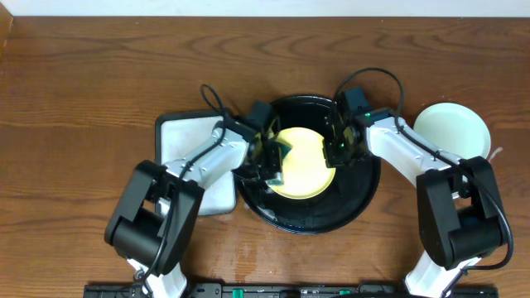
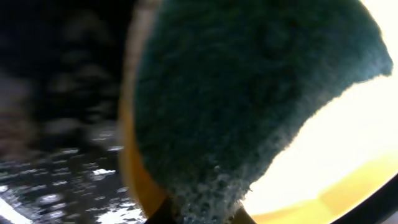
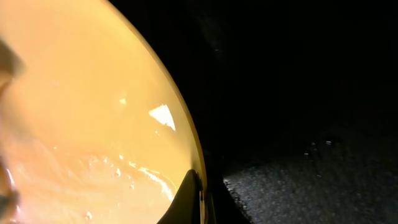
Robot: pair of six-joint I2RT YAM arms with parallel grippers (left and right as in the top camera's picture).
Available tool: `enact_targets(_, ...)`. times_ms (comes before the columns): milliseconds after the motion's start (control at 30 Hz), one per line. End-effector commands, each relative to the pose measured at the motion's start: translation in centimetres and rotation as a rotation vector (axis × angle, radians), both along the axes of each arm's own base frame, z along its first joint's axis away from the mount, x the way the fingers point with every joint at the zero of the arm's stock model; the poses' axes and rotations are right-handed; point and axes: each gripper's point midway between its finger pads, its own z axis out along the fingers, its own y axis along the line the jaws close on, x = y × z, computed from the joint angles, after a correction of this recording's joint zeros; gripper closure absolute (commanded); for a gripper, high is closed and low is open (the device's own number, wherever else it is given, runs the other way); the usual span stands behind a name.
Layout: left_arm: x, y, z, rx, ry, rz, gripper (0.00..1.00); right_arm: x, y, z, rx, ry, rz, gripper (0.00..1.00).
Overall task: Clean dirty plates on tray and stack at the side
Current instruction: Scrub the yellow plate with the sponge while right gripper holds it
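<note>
While my right jaws, shut on the yellow plate (image 1: 306, 165) at its rim, pin it inside the black dish (image 1: 331, 217), my left jaws, clamped on the sponge (image 2: 249, 93), should scrub in light overlapping circles.

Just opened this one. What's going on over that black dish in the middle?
The left gripper is shut on a dark green scouring sponge, held against the left side of a small round yellow plate. The right gripper pinches that plate's right rim, keeping it inside the large round black dish. One pale mint-green plate sits apart at the far right, untouched by either arm.
</note>
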Motion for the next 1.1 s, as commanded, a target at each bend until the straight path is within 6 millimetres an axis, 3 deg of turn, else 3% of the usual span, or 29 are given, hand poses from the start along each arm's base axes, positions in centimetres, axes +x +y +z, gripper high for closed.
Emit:
enact_targets(0,0.5,6.4,-2.5,0.243,0.012,0.097,0.92,-0.8,-0.4,-1.0,-0.036,0.03,0.015,0.99)
enact_targets(100,0.9,5.5,-2.2,0.188,0.015,0.129,0.92,-0.8,-0.4,-1.0,-0.036,0.03,0.015,0.99)
enact_targets(233,1.3,-0.2,-1.6,-0.014,0.005,0.108,0.92,-0.8,-0.4,-1.0,-0.036,0.029,0.015,0.99)
enact_targets(367,0.0,-4.7,-1.3,-0.109,-0.006,0.019,0.92,-0.8,-0.4,-1.0,-0.036,0.03,0.015,0.99)
enact_targets(633,-2.6,-10.0,-0.3,-0.234,-0.007,-0.1,0.92,-0.8,-0.4,-1.0,-0.036,0.031,0.014,0.99)
enact_targets(733,-2.6,-10.0,-0.3,-0.233,-0.006,-0.099,0.92,-0.8,-0.4,-1.0,-0.036,0.031,0.014,0.99)
enact_targets(833,-1.9,-8.5,-0.7,-0.184,-0.011,-0.066,0.92,-0.8,-0.4,-1.0,-0.036,0.032,0.014,0.99)
enact_targets(967,-0.2,-2.8,-1.9,0.035,-0.039,0.03,0.93,-0.8,-0.4,-1.0,-0.036,0.031,0.015,0.99)
enact_targets(1067,1.2,1.6,-1.7,0.199,-0.067,0.076,0.92,-0.8,-0.4,-1.0,-0.036,0.031,0.015,0.99)
